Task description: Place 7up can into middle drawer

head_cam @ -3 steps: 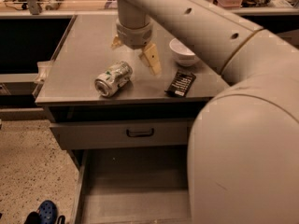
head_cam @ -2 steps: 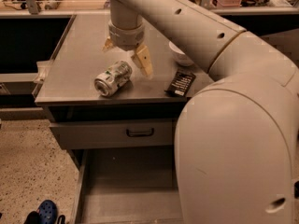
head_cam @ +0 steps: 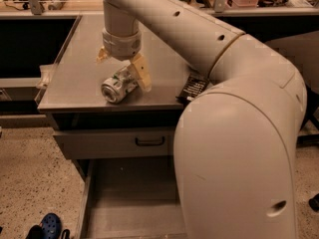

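The step in hand was the grasp: the 7up can (head_cam: 118,85) lay on its side near the front edge of the surface (head_cam: 75,81), toward the left front corner, its silver end facing forward and left, not yet lifted. To do it well, the gripper (head_cam: 123,69) would need to settle so its fingers (head_cam: 141,73) bracketed the can across its round body rather than its ends, low enough to close around the middle, since a dented can could roll or squirt forward off the front edge. The gripper hung right over the can with its fingers apart, one beside the can's right flank, whether touching could not be told, the other behind and to the left. The arm (head_cam: 169,19) reached in from the right, crossing above the black snack packet (head_cam: 192,88), and its wrist (head_cam: 119,39) pointed nearly straight down. Below, the middle drawer (head_cam: 129,198) stood pulled out, its floor bare, under a shut drawer front (head_cam: 114,142).
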`<action>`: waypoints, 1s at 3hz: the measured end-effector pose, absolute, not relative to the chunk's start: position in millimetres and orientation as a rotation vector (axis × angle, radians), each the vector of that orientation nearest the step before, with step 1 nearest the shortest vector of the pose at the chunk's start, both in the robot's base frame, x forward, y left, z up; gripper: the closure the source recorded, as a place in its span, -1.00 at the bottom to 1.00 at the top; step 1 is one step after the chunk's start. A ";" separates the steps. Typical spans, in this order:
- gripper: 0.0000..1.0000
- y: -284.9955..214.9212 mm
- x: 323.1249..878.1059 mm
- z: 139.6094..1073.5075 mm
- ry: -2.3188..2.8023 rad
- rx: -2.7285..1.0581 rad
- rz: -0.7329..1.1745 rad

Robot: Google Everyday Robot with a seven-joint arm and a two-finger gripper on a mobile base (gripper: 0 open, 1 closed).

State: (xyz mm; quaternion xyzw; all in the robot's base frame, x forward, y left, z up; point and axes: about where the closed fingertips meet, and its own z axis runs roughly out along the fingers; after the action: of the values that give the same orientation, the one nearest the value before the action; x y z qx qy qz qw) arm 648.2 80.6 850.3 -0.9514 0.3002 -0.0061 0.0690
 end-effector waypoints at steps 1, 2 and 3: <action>-0.94 89.4 633.8 835.7 0.854 -2.939 0.053; -0.49 93.6 626.7 832.6 0.819 -2.942 0.102; -0.03 94.4 621.6 835.3 0.794 -2.930 0.131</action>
State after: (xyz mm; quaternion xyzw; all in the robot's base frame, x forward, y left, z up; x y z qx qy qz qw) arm 621.6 94.4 835.3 -0.9630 0.2611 0.0432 0.0516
